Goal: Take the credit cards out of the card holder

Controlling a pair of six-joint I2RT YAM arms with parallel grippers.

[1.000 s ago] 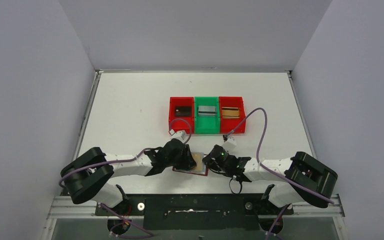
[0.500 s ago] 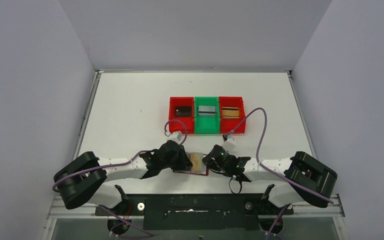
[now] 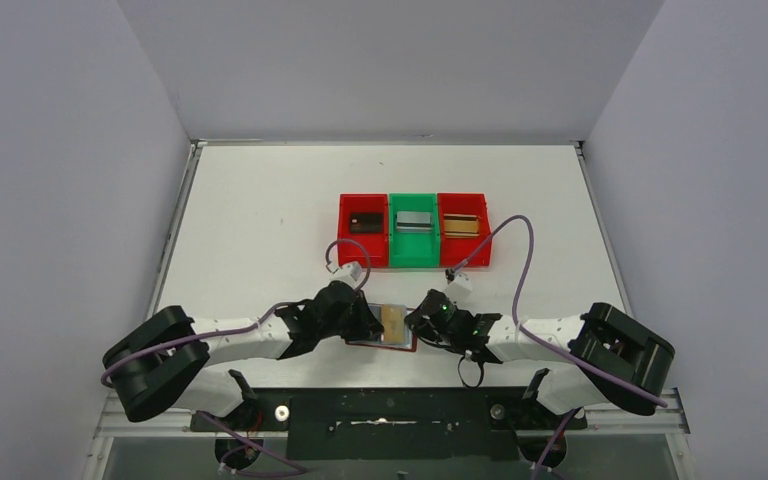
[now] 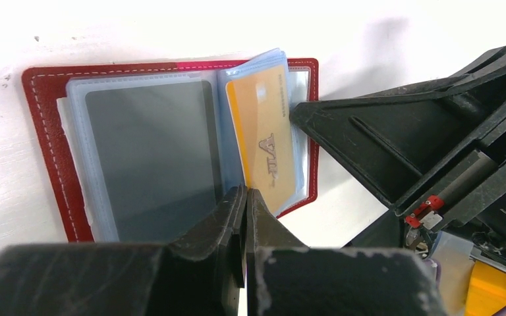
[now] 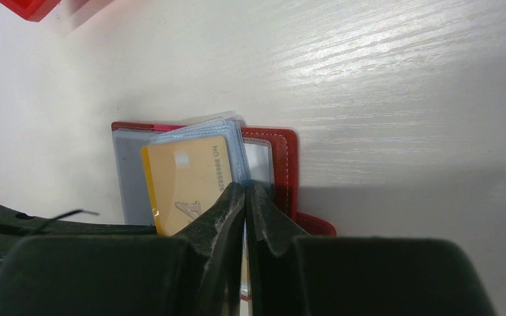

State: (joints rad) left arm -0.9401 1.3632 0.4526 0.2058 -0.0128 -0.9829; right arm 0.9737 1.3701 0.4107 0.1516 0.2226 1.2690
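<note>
Open on the table (image 3: 260,220), card holder (image 4: 39,125); well beyond it, bins (image 3: 412,258) already holding cards. At its left, left gripper (image 4: 245,194) just snapped shut from part-open, nipping the near edge of the gold card (image 4: 263,125), card or sleeve, cannot tell. At its right, right gripper (image 5: 245,191) pinched narrow against the sleeves. Probably set for the pull-out.

On the card holder (image 4: 43,131) I saw a matt red leather-like cover with pale stitching and clear glossy plastic sleeves (image 4: 148,158). The gold card (image 4: 267,138) looked smooth plastic; the counter (image 5: 402,85) white, faintly grained; the jaws matt black.
</note>
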